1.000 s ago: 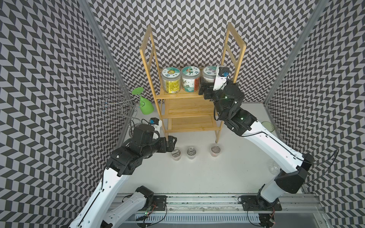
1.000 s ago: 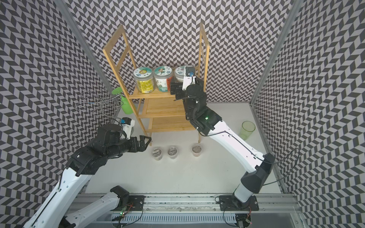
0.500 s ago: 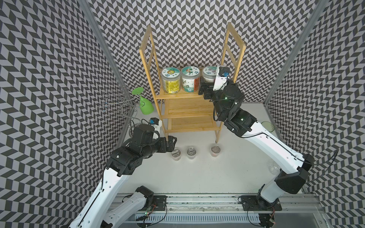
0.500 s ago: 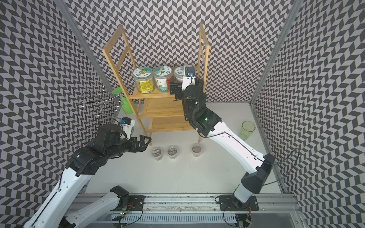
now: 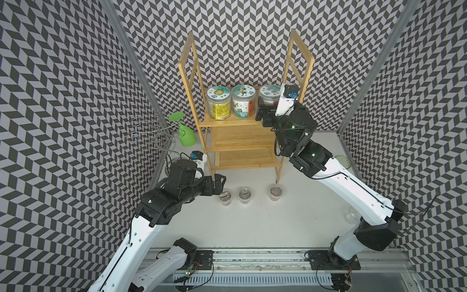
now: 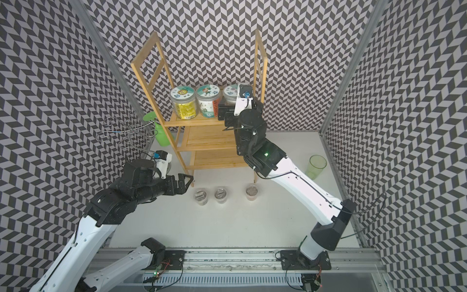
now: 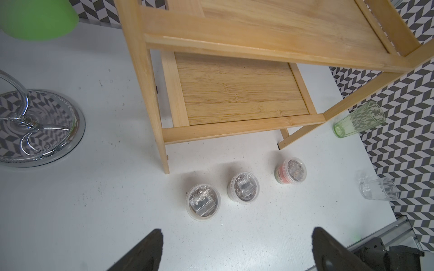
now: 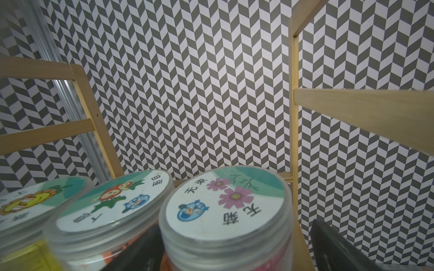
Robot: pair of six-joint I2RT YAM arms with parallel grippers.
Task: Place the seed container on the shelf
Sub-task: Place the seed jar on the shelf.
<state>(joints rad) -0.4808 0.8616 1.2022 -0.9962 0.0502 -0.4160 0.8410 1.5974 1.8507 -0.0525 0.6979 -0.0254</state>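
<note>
- At upper centre of both top views, the shelf (image 5: 242, 137) stood against the back wall. Its upper tier carried three jars in a row. The seed container (image 5: 269, 91), with the pink-flower lid, was the rightmost, close by the right side frame.
- Around that container the right gripper (image 8: 234, 226) was spread wide and clamped nothing. The wrist view showed one finger (image 8: 143, 248) in the gap beside the middle jar (image 5: 243, 102). The other sat in the narrow room before the frame post, with bare wood showing between it and the container's wall.
- Below the jars, the middle and lower tiers lay bare.
- Left of centre, the left gripper (image 5: 219, 180) hovered with jaws apart and empty above the table (image 5: 290, 227). It was just beside the leftmost of three small tubs (image 5: 225, 197) lined up before the shelf's front legs. White table stretched free from the tubs down to the rail.
- Left of the shelf stood a wire stand (image 5: 151, 131) with a green goblet (image 5: 187, 136) hung on it, and a green tumbler (image 6: 316, 164) stood at the table's right edge.
- Against the pictures from a second and half a second before, the right arm had shifted slightly, but not the left arm, jars or tubs.
- Upright on the upper tier, the container had its long axis vertical and its lid facing up.
</note>
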